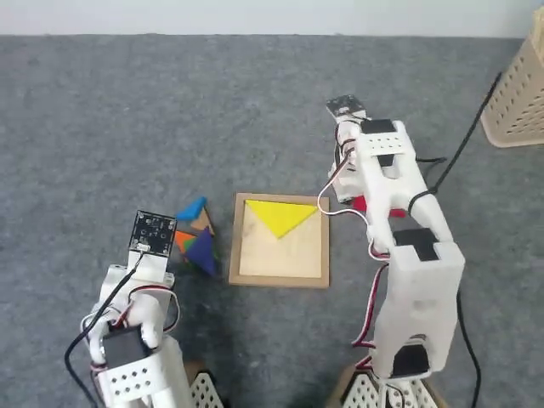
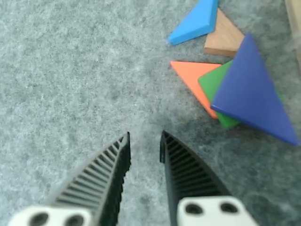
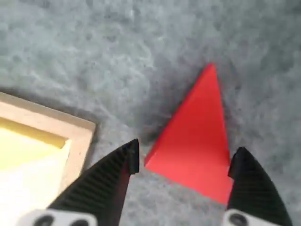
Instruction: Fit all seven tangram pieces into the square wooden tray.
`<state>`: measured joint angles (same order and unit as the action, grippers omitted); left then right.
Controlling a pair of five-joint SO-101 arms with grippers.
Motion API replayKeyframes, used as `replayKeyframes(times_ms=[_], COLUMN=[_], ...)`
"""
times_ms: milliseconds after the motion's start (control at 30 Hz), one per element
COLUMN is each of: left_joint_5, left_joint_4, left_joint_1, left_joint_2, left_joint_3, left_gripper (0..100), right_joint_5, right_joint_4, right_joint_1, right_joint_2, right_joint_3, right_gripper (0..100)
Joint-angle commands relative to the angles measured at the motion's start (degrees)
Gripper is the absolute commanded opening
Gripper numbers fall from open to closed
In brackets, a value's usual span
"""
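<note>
The square wooden tray (image 1: 280, 274) lies mid-table with a yellow triangle (image 1: 279, 215) in its far part. Left of it sits a heap of pieces: light blue (image 2: 196, 20), bare wood (image 2: 225, 40), orange (image 2: 190, 81), green (image 2: 215, 82) and a dark blue triangle (image 2: 249, 92) on top. My left gripper (image 2: 144, 141) hovers over bare carpet near that heap, fingers slightly apart and holding nothing. A red triangle (image 3: 197, 136) lies just right of the tray's corner (image 3: 80, 141). My right gripper (image 3: 184, 157) is open, its fingers on either side of the red triangle's wide end.
Grey carpet covers the table. A cream slatted basket (image 1: 518, 93) stands at the far right edge. The right arm's white body (image 1: 399, 221) stretches along the tray's right side, with black cables trailing beside it.
</note>
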<state>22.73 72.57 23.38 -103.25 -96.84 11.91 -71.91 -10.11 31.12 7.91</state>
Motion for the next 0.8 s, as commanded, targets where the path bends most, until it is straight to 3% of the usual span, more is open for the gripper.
replayKeyframes(times_ms=[0, 167, 467, 633, 767], left_joint_5=[0.8, 0.8, 0.8, 0.8, 0.8], left_joint_4=[0.1, 0.1, 0.1, 0.1, 0.1], left_joint_1=[0.1, 0.1, 0.1, 0.1, 0.1], left_joint_2=[-0.8, -0.8, -0.8, -0.8, -0.8], left_joint_3=[0.2, 0.2, 0.2, 0.2, 0.2], left_gripper=[10, 10, 10, 10, 10], right_joint_5=[0.8, 0.8, 3.0, 3.2, 9.1], right_joint_4=[0.8, -1.5, -2.5, -7.3, -8.0], right_joint_1=[0.0, 2.2, 1.0, 1.0, 1.1], right_joint_2=[0.6, 1.3, 0.0, -8.9, -12.6], right_joint_3=[0.5, 0.5, 0.9, 0.5, -1.8], right_gripper=[28.4, 21.1, 26.8, 27.3, 27.3])
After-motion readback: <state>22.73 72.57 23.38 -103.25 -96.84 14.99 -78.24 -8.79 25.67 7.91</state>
